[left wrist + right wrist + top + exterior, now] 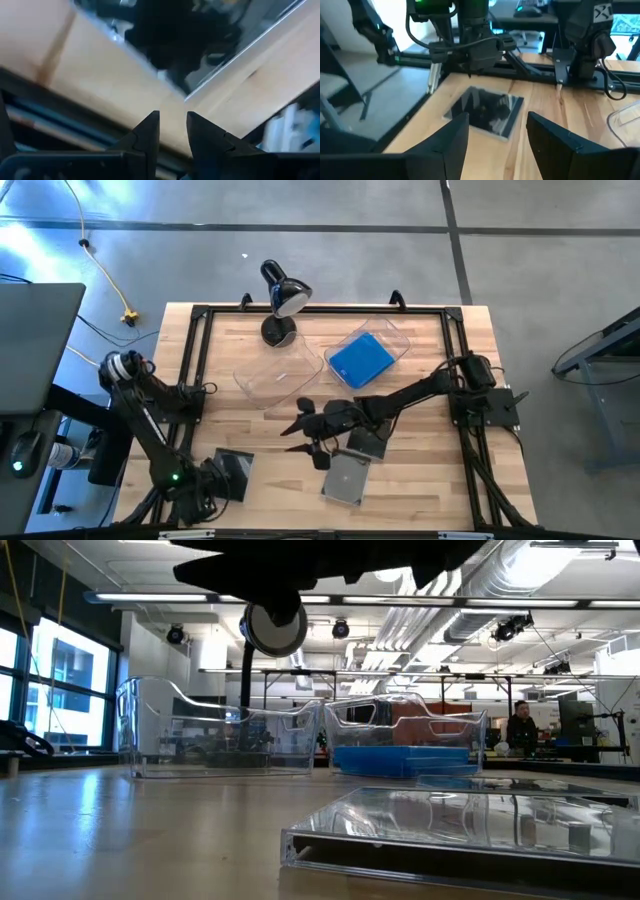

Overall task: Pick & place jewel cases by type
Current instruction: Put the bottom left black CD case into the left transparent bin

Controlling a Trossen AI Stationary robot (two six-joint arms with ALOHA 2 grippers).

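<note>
1. Jewel cases lay in several spots: a dark case point(234, 472) sat at the table's front left corner, a blue case point(360, 359) rested inside the right clear bin point(398, 338), and two more dark cases lay front of centre, one point(346, 478) nearer the front edge and one point(366, 443) partly under the right arm.
2. The left gripper point(172, 125) hung low at the front edge beside the corner case, its jaws narrowed to a slim gap with nothing between them; the case's corner lay just ahead of the fingertips.
3. The right gripper point(312, 432) was stretched toward the table's middle, jaws spread wide and empty, above bare wood to the left of the two central cases.
4. In the right wrist view the corner case point(485, 110) lay well ahead of those open fingers, with the left arm standing over it.
5. The left clear bin point(277, 377) stood empty beside a black desk lamp point(282, 298) at the back edge.
</note>
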